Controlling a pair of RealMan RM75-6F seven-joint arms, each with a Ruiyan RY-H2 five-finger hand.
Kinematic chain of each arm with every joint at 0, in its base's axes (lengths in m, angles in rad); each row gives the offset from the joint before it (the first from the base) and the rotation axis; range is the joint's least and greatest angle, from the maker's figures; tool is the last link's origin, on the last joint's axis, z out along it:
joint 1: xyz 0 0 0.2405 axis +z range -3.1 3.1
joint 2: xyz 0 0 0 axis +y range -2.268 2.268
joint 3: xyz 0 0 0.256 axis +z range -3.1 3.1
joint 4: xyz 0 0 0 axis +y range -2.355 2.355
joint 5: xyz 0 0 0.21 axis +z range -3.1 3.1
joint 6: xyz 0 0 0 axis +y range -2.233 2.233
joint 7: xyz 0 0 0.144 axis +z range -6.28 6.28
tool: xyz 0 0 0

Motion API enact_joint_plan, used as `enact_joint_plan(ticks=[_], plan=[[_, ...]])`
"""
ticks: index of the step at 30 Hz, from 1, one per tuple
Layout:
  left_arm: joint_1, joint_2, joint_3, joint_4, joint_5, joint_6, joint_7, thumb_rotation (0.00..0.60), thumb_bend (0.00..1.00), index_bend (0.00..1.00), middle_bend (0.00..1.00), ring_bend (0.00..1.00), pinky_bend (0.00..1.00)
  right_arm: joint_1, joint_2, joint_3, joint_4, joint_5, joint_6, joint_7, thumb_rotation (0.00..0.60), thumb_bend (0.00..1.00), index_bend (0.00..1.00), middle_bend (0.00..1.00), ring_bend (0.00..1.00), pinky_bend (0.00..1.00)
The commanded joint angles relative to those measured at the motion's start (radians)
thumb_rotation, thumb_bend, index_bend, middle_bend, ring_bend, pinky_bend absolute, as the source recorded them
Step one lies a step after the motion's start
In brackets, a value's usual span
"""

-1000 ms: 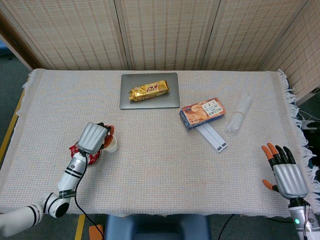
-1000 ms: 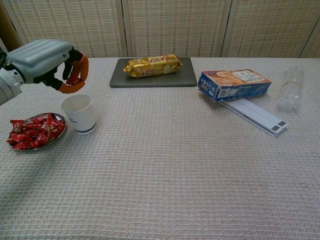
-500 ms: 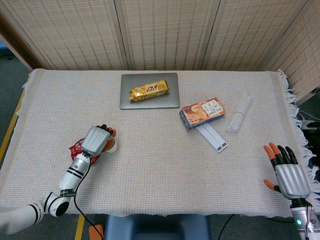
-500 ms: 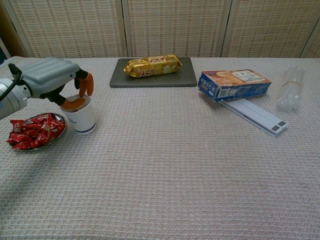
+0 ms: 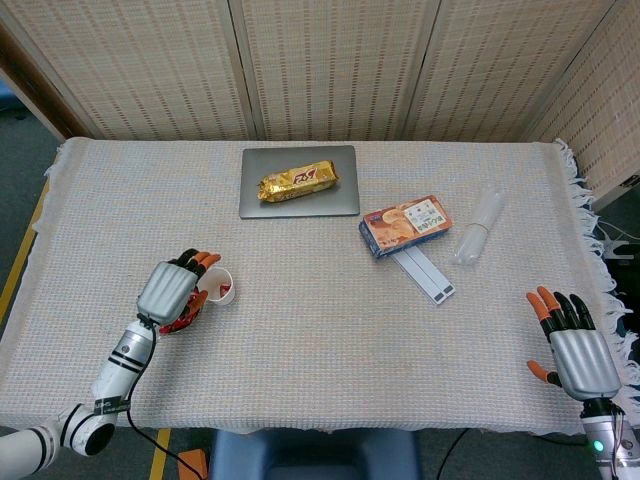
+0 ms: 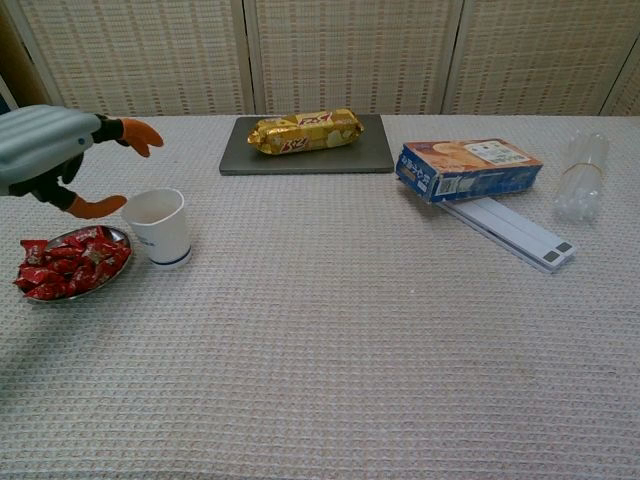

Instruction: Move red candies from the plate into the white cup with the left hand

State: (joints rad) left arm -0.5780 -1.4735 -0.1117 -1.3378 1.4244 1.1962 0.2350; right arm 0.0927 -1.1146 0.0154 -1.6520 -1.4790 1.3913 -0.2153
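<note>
The white cup (image 6: 158, 226) stands upright right of the metal plate (image 6: 122, 251), which holds a pile of red candies (image 6: 68, 263). In the head view the cup (image 5: 218, 287) shows something red inside. My left hand (image 6: 45, 152) hovers above the plate, just left of the cup, fingers spread and holding nothing. From above, the left hand (image 5: 170, 291) covers most of the plate, with only some red candies (image 5: 183, 319) showing beneath it. My right hand (image 5: 574, 347) hovers near the table's front right corner, fingers apart and empty; the chest view does not show it.
A grey tray (image 6: 372, 155) at the back centre carries a gold snack pack (image 6: 305, 131). A blue-and-orange box (image 6: 468, 167) lies on a flat white bar (image 6: 510, 232) to the right. A clear plastic bundle (image 6: 580, 175) lies at the far right.
My left hand was over the cup with fingers pinched together. It has drawn back left over the plate and its fingers have spread. The right hand has barely moved.
</note>
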Motion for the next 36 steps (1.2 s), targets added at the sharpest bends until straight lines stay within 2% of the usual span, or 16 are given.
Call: enact_joint_plan(ticks=[1, 6, 16, 22, 30, 36], plan=[[0.07, 0.053, 0.039, -0.043, -0.02, 0.033, -0.031, 0.6, 0.36, 0.07, 0.13, 0.13, 0.84, -0.001, 0.001, -0.003, -0.001, -0.005, 0.001, 0.002, 0.6, 0.06, 0.0, 0.0, 0.0, 0.0], [0.1, 0.049, 0.063, 0.002, -0.089, -0.024, -0.005, 0.6, 0.35, 0.05, 0.1, 0.13, 0.89, -0.001, 0.001, -0.011, -0.003, -0.024, 0.004, 0.002, 0.6, 0.06, 0.0, 0.0, 0.0, 0.0], [0.072, -0.025, 0.057, 0.123, -0.16, -0.142, 0.062, 0.6, 0.35, 0.07, 0.11, 0.14, 0.93, -0.003, 0.001, -0.017, -0.004, -0.038, 0.009, 0.004, 0.6, 0.06, 0.0, 0.0, 0.0, 0.0], [0.067, -0.056, 0.053, 0.172, -0.188, -0.171, 0.104, 0.6, 0.35, 0.15, 0.16, 0.23, 0.93, -0.005, 0.004, -0.017, -0.003, -0.038, 0.013, 0.01, 0.6, 0.06, 0.0, 0.0, 0.0, 0.0], [0.066, -0.074, 0.056, 0.2, -0.165, -0.164, 0.097, 0.6, 0.35, 0.32, 0.32, 0.4, 0.98, -0.004, 0.005, -0.017, -0.005, -0.036, 0.008, 0.01, 0.6, 0.06, 0.0, 0.0, 0.0, 0.0], [0.067, -0.087, 0.059, 0.224, -0.143, -0.157, 0.079, 0.6, 0.37, 0.44, 0.42, 0.45, 1.0, -0.003, 0.005, -0.017, -0.005, -0.032, 0.003, 0.007, 0.6, 0.06, 0.0, 0.0, 0.0, 0.0]])
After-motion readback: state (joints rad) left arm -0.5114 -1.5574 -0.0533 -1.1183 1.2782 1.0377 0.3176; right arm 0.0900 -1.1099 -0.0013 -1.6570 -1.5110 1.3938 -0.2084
